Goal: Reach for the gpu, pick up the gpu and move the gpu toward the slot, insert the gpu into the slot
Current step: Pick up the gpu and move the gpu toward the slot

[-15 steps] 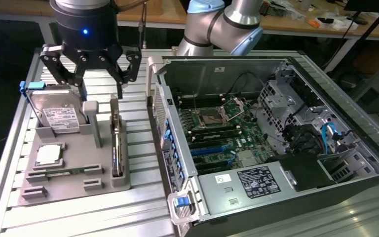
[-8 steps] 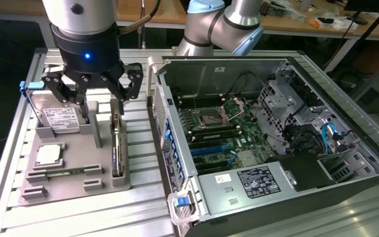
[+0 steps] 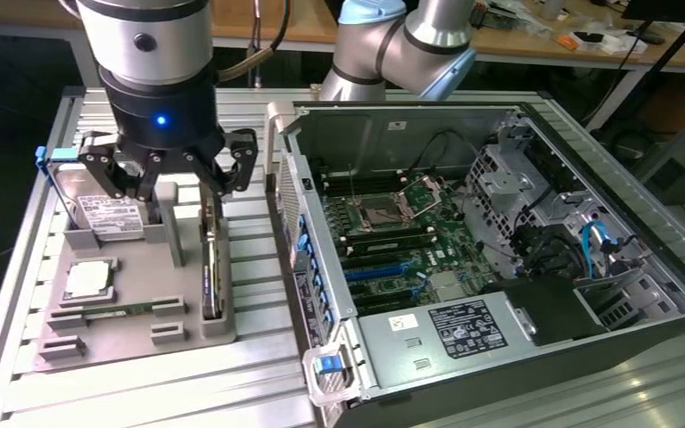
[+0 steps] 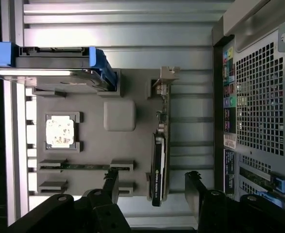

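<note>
**A:** What's on the bench [image 3: 140, 392]?

**B:** It's a ribbed aluminium bench. A grey tray [image 3: 140, 285] of parts sits on the exterior view's left and an open computer case [image 3: 628, 294] on its right. The graphics card [image 3: 211, 267] stands on its long edge in a holder on the side of the tray nearest the case. A hard drive [image 3: 104, 209] stands upright in its own holder, well apart from the card.

**A:** And the gripper [image 3: 178, 183]?

**B:** It hangs above the tray, open and holding nothing. In the wrist view its two fingers [image 4: 110, 187] sit on either side of the card with clear space between them and the board.

**A:** How would you expect the card to handle?

**B:** I'd expect it to be light and stiff, so it shouldn't sag or flex. It is probably delicate, though, because the faces carry components and the bottom edge carries the contacts. The faces look smooth, so a weak pinch could let it tip.

**A:** Where would you take hold of it?

**B:** I'd grip it across the two flat faces, along the upper edge and around mid-length, so it hangs level. I'd keep off the metal bracket [image 4: 165, 77] at the end, since a grip there would leave the rest of the card swinging.

**A:** Where is the slot [image 3: 376, 267]?

**B:** It's the blue strip on the board inside the case, and it has nothing in it. The card hasn't been lifted.
</note>
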Controlling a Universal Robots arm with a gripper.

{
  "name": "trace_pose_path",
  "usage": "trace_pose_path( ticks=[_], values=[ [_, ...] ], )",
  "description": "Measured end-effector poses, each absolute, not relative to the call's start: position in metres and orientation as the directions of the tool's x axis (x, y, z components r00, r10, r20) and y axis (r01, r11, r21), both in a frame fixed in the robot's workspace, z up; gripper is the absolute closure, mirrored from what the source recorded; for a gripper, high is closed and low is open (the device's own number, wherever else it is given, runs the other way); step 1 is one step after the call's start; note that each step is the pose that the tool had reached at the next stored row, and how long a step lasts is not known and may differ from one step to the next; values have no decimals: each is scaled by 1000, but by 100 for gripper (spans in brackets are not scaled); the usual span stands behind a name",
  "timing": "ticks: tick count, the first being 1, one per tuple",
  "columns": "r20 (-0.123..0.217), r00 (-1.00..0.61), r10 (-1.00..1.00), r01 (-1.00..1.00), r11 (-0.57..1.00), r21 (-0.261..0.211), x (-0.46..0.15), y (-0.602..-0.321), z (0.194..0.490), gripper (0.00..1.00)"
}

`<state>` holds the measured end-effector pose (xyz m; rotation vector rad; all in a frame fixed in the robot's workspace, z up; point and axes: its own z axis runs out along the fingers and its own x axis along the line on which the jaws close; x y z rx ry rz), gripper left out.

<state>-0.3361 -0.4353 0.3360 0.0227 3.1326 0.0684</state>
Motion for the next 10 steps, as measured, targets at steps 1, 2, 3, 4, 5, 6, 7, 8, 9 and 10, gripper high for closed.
trace_pose_path(
  ticks=[1, 2, 3, 4, 5, 6, 7, 8, 9, 10],
  values=[
    [-8, -1000, 15, 14, 999, 44, -336, -437, 334, 34],
    [-8, -1000, 15, 14, 999, 44, -336, -439, 332, 34],
    [-8, -1000, 15, 14, 999, 44, -335, -441, 331, 34],
    [-8, -1000, 15, 14, 999, 44, -333, -443, 328, 34],
    [-8, -1000, 15, 14, 999, 44, -331, -445, 326, 34],
    [-8, -1000, 15, 14, 999, 44, -329, -447, 324, 34],
    [-8, -1000, 15, 14, 999, 44, -327, -448, 322, 34],
    [-8, -1000, 15, 14, 999, 44, -324, -449, 320, 34],
    [-8, -1000, 15, 14, 999, 44, -322, -449, 318, 34],
    [-8, -1000, 15, 14, 999, 44, -321, -450, 316, 34]
  ],
)
